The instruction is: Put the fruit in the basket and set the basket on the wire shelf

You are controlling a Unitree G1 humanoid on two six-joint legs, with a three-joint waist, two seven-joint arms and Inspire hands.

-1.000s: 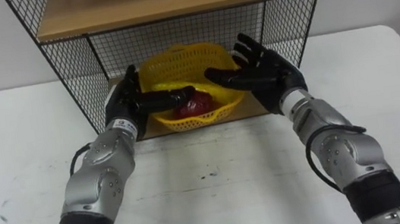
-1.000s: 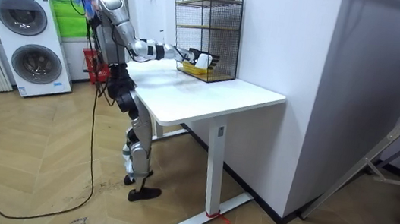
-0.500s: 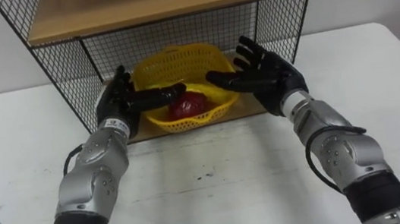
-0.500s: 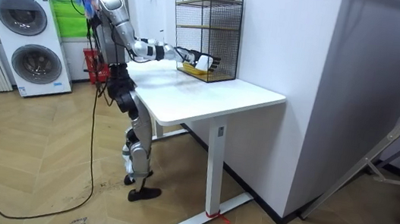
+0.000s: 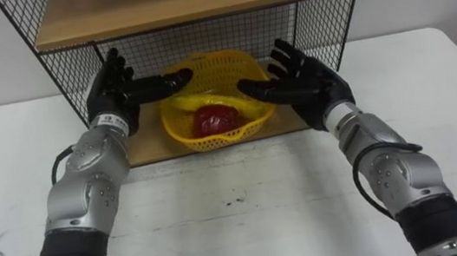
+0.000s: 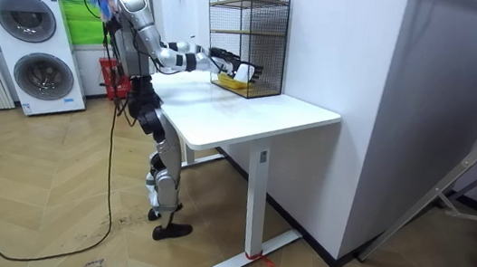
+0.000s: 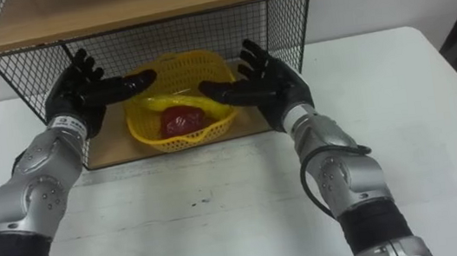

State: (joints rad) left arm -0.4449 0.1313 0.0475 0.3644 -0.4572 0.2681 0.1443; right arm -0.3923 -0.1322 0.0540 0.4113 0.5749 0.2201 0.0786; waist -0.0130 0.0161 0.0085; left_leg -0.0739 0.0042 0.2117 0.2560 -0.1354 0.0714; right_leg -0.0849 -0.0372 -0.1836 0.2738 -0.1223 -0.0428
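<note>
You had the basket sitting on the lower board of the wire shelf. Inside it were a red fruit and a yellow fruit, prob. a banana.

Both hands were released, fingers straight, nothing gripped. Left hand was up by the shelf's left mesh, raised above the rim's left side, apparently clear of it. Right hand was just beside the right rim, thumb reaching over it.

So the basket lay betw. your two palms, long axis approx. left-right, right hand the nearer. Judging by that, you had only to pull both arms straight back over the worktop w/o snagging rim or mesh.

Couldn't tell whether the right thumb touched the rim. The basket's right edge was hidden behind that hand. The shelf's top was cut off by the frame, and the yellow fruit was hard to make out.
</note>
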